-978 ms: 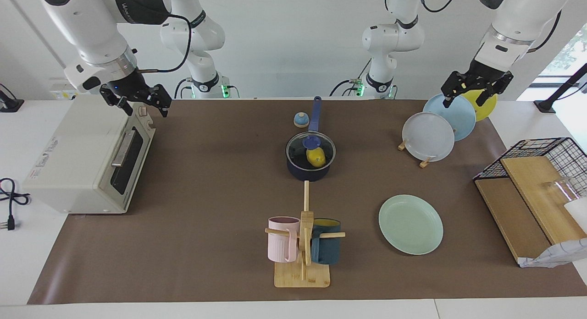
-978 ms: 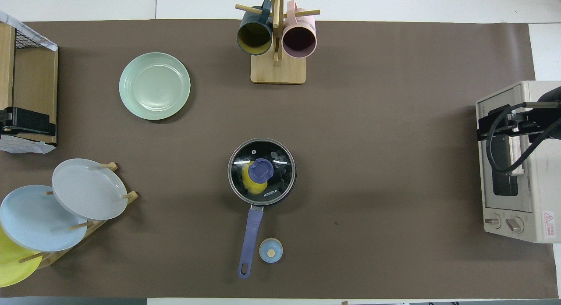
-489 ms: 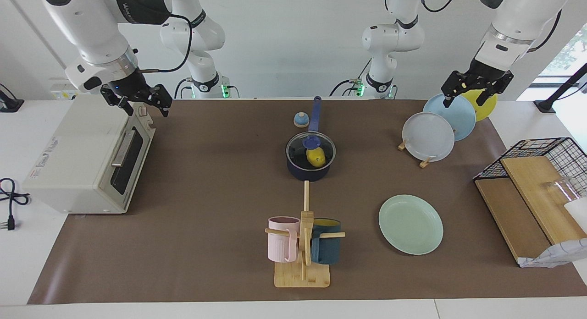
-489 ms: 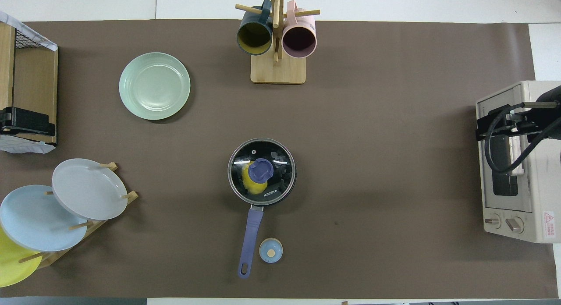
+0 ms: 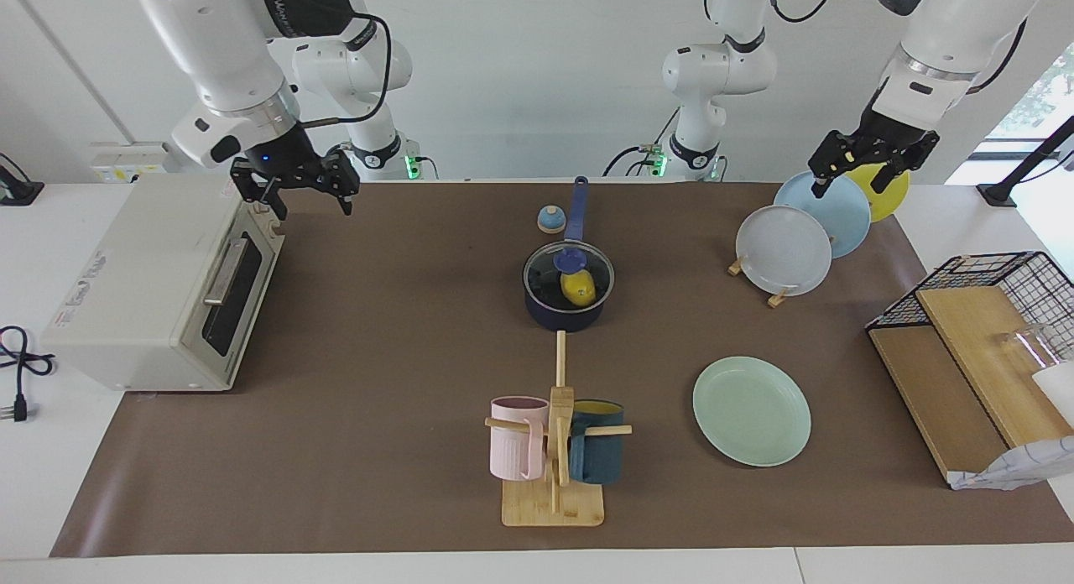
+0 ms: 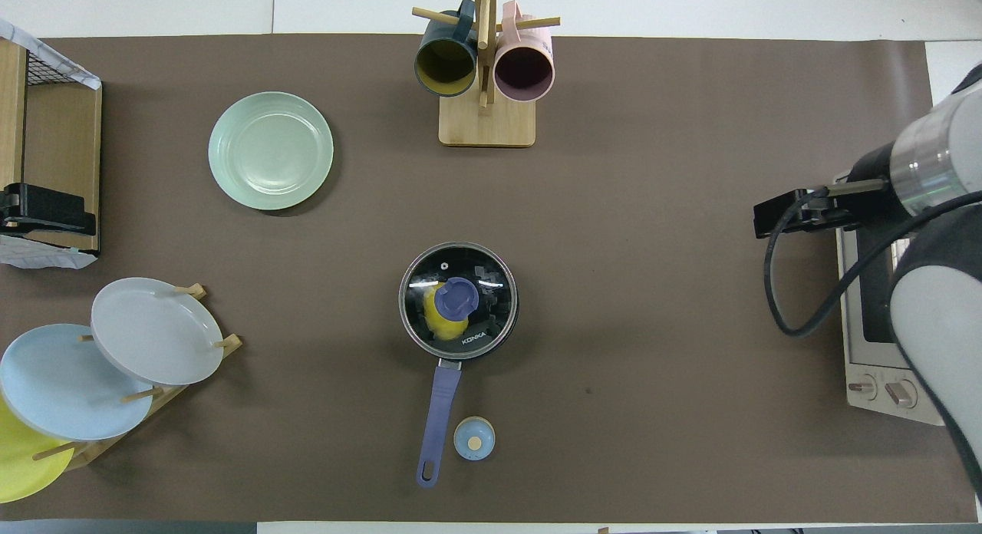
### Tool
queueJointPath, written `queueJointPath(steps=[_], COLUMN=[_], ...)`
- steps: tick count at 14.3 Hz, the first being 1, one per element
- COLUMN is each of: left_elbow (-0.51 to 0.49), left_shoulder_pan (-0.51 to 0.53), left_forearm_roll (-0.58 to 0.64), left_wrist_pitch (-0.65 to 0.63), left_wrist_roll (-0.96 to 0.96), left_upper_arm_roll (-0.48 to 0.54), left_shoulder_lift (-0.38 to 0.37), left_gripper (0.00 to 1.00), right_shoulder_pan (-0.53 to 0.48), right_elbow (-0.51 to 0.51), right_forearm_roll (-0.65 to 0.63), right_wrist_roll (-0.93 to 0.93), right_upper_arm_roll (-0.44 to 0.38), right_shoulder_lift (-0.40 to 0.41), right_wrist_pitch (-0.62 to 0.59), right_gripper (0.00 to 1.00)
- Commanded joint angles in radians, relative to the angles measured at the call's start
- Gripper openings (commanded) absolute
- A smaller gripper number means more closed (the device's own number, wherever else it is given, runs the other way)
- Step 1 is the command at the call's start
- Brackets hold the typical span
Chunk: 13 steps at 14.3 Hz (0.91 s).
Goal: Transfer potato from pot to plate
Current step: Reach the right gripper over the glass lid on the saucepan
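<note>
Right gripper hangs up in the air over the table's edge by the toaster oven, fingers spread and empty, well apart from anything it needs. Left gripper waits over the rack of plates, fingers spread too, holding nothing.

Now look where the potato is: down inside the pot, well off toward the table's middle from either hand, and there's a glass lid sitting on top with its blue knob right above the potato. That's the catch, I'd say. A gripper dropping straight for the potato would hit glass. The lid has to come off by that knob first, and a knob grabbed off-centre could slip, or the lid could drag the pot sideways.

That long pot handle points toward the robots, with a little blue bell just beside it; a low sweep could knock either.

The plate lies bare, nearer the left gripper's end, and a rounded potato released too high may well roll off its shallow rim.
</note>
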Motion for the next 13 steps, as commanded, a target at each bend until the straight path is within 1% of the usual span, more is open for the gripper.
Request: queueJointPath(steps=[1, 2, 3, 4, 5, 6, 7, 8, 9, 10, 11, 12, 13], left_elbow=[-0.017, -0.012, -0.012, -0.014, -0.02, -0.02, -0.021, -0.02, -0.02, -0.021, -0.02, -0.021, -0.02], left_shoulder_pan=[0.004, 0.003, 0.003, 0.003, 0.003, -0.001, -0.001, -0.001, -0.001, 0.001, 0.001, -0.004, -0.005], left_forearm_roll=[0.009, 0.011, 0.011, 0.011, 0.011, 0.011, 0.011, 0.011, 0.011, 0.011, 0.011, 0.011, 0.011], left_wrist_pitch=[0.018, 0.015, 0.008, 0.001, -0.007, -0.022, -0.027, -0.027, -0.027, -0.028, -0.027, -0.027, -0.027], left_wrist_roll=[-0.015, -0.01, -0.009, -0.012, -0.016, -0.024, -0.027, -0.025, -0.024, -0.022, -0.024, -0.03, -0.03], left_upper_arm_roll=[-0.001, -0.001, -0.001, -0.002, -0.002, -0.002, -0.004, -0.004, -0.004, -0.005, -0.005, -0.004, -0.004], left_shoulder_lift=[-0.022, -0.022, -0.037, -0.053, -0.061, -0.064, -0.065, -0.065, -0.065, -0.065, -0.065, -0.065, -0.065], left_gripper=[1.0, 1.0, 1.0, 1.0, 1.0, 1.0, 1.0, 1.0, 1.0, 1.0, 1.0, 1.0, 1.0], right_shoulder_pan=[0.081, 0.114, 0.165, 0.231, 0.285, 0.337, 0.408, 0.475, 0.529, 0.552, 0.569, 0.597, 0.597], right_elbow=[-0.002, 0.006, 0.031, 0.076, 0.149, 0.206, 0.219, 0.225, 0.226, 0.211, 0.185, 0.181, 0.18], right_forearm_roll=[0.022, 0.015, 0.011, 0.005, 0.002, -0.036, -0.086, -0.108, -0.113, -0.11, -0.114, -0.134, -0.163], right_wrist_roll=[0.085, 0.113, 0.139, 0.214, 0.3, 0.348, 0.398, 0.49, 0.577, 0.622, 0.633, 0.632, 0.63], right_upper_arm_roll=[0.004, 0.004, 0.004, 0.004, 0.004, 0.006, 0.006, 0.006, 0.006, 0.007, 0.01, 0.009, 0.009], right_shoulder_lift=[0.004, 0.021, 0.035, 0.079, 0.137, 0.193, 0.23, 0.268, 0.299, 0.306, 0.32, 0.339, 0.348], right_wrist_pitch=[0.041, 0.043, 0.041, 0.035, 0.026, 0.024, 0.026, 0.043, 0.087, 0.165, 0.216, 0.237, 0.254], right_gripper=[1.0, 1.0, 1.0, 1.0, 1.0, 1.0, 1.0, 1.0, 1.0, 1.0, 1.0, 1.0, 1.0])
